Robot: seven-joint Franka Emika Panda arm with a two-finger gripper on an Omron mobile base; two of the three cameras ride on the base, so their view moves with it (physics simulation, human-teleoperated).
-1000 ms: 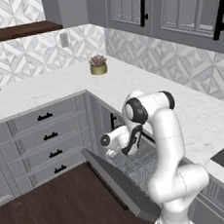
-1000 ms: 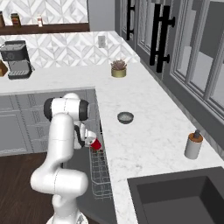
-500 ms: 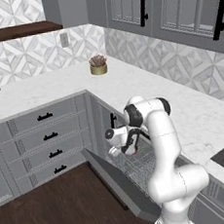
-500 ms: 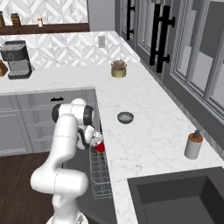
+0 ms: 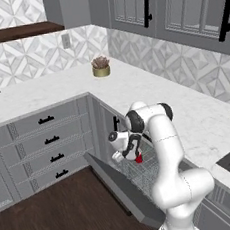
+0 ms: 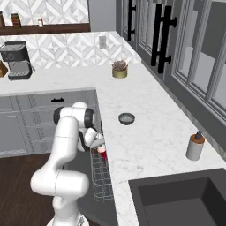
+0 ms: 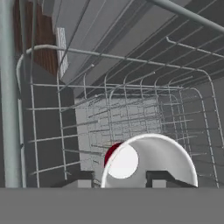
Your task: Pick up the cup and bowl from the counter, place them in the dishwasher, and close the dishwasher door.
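My gripper (image 5: 130, 152) is open and has let go of the red cup (image 5: 139, 158), low inside the open dishwasher, just above the silver wire rack (image 5: 143, 173). In the hand view the cup (image 7: 146, 159) shows its white inside and a sliver of red, loose between the two dark fingertips (image 7: 161, 177), with the rack (image 7: 131, 113) spread below it. From the right base view the cup (image 6: 102, 151) is over the rack (image 6: 101, 181). The grey bowl (image 6: 126, 118) sits on the white marble counter (image 6: 145, 137). The dishwasher door (image 5: 119, 187) lies dropped open.
A gold pot with a plant (image 6: 119, 70) stands in the counter's corner. A grey soap bottle (image 6: 195, 147) stands beside the dark sink (image 6: 185, 198). A coffee machine (image 6: 17, 59) is at the far left. Grey drawers (image 5: 44, 139) flank the dishwasher over a wood floor.
The arm has bent lower and carried the cup down and further into the dishwasher, close over the rack. The bowl has stayed where it was.
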